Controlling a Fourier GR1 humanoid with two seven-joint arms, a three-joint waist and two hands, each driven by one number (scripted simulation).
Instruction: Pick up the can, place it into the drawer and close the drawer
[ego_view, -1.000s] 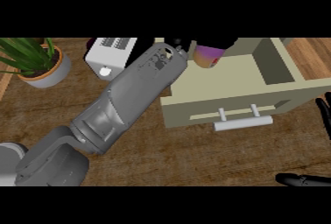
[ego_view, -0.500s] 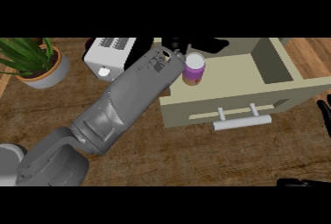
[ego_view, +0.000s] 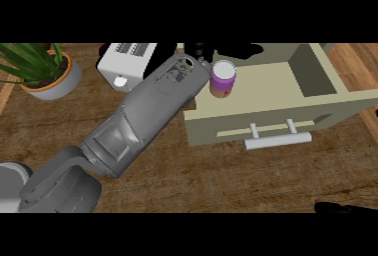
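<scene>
The can (ego_view: 222, 79), purple with a pale lid and an orange base, stands upright inside the open beige drawer (ego_view: 325, 80), near its left wall. My left hand (ego_view: 242, 50) hovers just behind the can's top with its fingers spread and nothing held. The left forearm (ego_view: 151, 117) stretches diagonally from the lower left up to the drawer. The drawer's front panel carries a white bar handle (ego_view: 277, 141) and juts out over the counter. Only a dark part of my right hand (ego_view: 344, 207) shows at the lower right edge, moving.
A white toaster (ego_view: 122, 65) sits left of the drawer, partly behind my forearm. A potted green plant (ego_view: 44, 70) stands at the far left. The wooden counter (ego_view: 221, 175) stretches in front of the drawer.
One second ago the left hand held the can above the drawer's back. It then let go; the can stands lower in the drawer, unmoved over the last half second.
</scene>
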